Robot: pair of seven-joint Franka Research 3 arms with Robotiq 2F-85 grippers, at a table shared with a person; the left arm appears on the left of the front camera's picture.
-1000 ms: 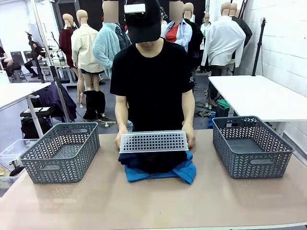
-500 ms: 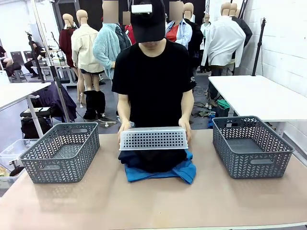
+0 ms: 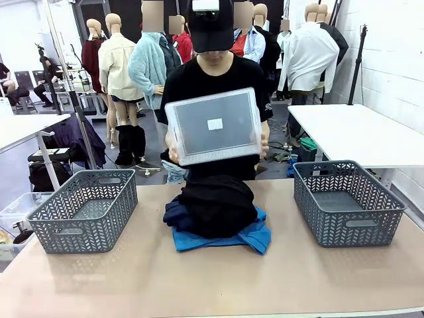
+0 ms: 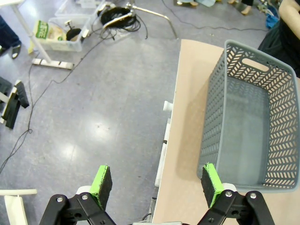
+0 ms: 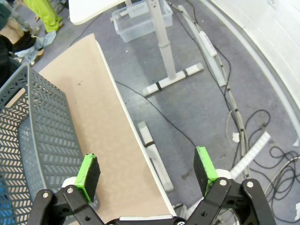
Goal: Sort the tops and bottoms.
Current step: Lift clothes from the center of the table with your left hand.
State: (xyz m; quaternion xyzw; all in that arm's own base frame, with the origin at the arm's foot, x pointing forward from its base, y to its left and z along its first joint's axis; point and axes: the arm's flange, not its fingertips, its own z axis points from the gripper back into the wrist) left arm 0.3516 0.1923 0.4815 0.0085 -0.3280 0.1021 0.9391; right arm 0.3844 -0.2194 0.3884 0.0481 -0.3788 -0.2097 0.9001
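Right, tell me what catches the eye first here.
The person across the table holds a white bin tipped up at chest height, its base facing the camera. Below it, a heap of clothes, black over blue, lies mid-table. Grey baskets flank it: the left basket and the right basket.

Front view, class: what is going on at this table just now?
A person holds a white tray up over the pile of clothes in the middle of the table, its base facing the camera. The left basket and right basket stand empty. The left gripper and right gripper are open, holding nothing.
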